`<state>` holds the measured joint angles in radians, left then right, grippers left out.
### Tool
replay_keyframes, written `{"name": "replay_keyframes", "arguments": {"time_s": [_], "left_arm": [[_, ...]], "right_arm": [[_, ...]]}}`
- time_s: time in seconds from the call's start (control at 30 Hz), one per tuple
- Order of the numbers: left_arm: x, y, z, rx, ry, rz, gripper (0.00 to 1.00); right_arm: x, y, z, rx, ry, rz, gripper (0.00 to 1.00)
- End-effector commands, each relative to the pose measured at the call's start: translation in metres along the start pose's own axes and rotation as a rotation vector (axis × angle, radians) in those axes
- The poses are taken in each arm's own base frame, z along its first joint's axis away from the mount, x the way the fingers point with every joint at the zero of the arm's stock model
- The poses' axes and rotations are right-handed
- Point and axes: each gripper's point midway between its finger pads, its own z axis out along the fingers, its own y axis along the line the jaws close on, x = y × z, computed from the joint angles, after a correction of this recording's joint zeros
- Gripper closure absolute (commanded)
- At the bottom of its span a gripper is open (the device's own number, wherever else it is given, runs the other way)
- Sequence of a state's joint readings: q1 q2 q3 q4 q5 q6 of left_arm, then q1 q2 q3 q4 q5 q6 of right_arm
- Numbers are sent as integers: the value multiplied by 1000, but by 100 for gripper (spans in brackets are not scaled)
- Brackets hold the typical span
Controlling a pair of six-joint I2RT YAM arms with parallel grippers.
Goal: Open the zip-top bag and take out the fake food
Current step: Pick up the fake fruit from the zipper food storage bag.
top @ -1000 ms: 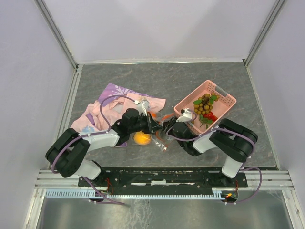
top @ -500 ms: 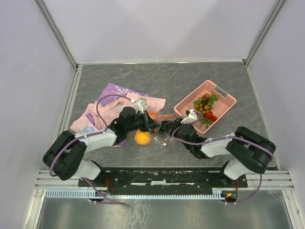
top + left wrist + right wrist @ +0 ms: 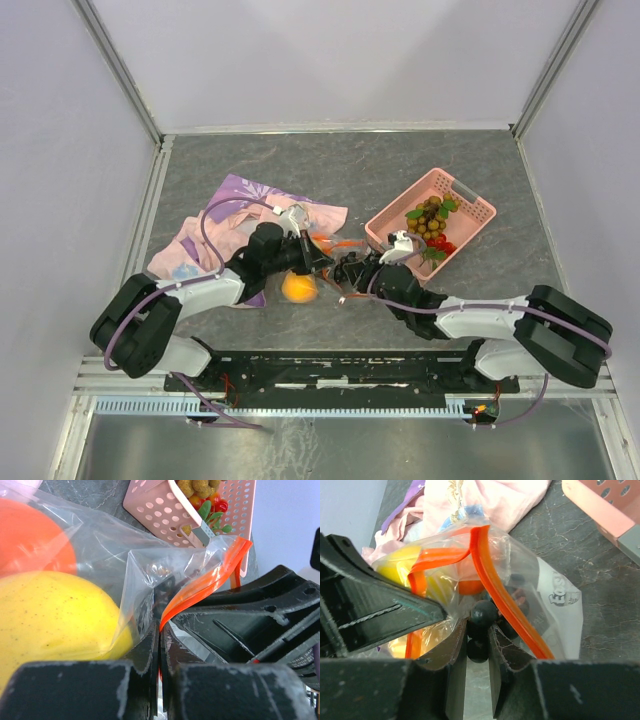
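Note:
The clear zip-top bag (image 3: pixel 330 275) lies between the two arms, its orange-red zip strip (image 3: pixel 505 600) parted into a loop. My left gripper (image 3: pixel 160 630) is shut on the bag's rim at the strip. Inside the bag are a yellow fruit (image 3: pixel 55 615), an orange fruit (image 3: pixel 35 535) and a dark purple grape bunch (image 3: pixel 482 612). My right gripper (image 3: pixel 477 630) reaches into the bag's mouth, its jaws pressed on the dark grapes from both sides. In the top view the left gripper (image 3: pixel 318 262) and right gripper (image 3: pixel 348 272) nearly meet.
A pink perforated basket (image 3: pixel 470 205) at the right holds tan grapes and red fruit with green leaves. The pink-purple patterned cloth (image 3: pixel 230 225) lies left, behind the bag. The basket's wall (image 3: pixel 165 510) is close beyond the bag.
The right arm has risen a little at the bag's mouth, and its jaws have narrowed onto the dark grapes. The left gripper has kept its hold in place.

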<state>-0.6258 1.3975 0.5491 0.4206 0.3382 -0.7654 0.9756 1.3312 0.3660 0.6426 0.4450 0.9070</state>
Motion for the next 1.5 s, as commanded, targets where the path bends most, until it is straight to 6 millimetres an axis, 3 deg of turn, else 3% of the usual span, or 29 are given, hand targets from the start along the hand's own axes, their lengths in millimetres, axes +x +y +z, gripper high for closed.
{"name": "replay_keyframes", "arguments": {"time_s": [0.0, 0.23, 0.47, 0.9, 1.27, 1.47], "left_arm": [[-18, -8, 0, 10, -45, 15, 97], [-9, -5, 1, 14, -13, 12, 97], [-5, -9, 3, 38, 20, 16, 97], [-30, -36, -10, 61, -19, 66, 97], [-21, -16, -10, -19, 3, 64, 97], [-18, -18, -10, -9, 15, 68, 97]], "right_arm": [[-16, 7, -9, -10, -49, -44, 73], [-41, 18, -19, -24, -101, -82, 73], [-51, 32, -23, -63, -105, -107, 74], [-13, 81, -18, -284, 27, -216, 74], [-57, 95, -42, -304, -88, -289, 74], [-62, 99, -44, -309, -100, -281, 74]]}}
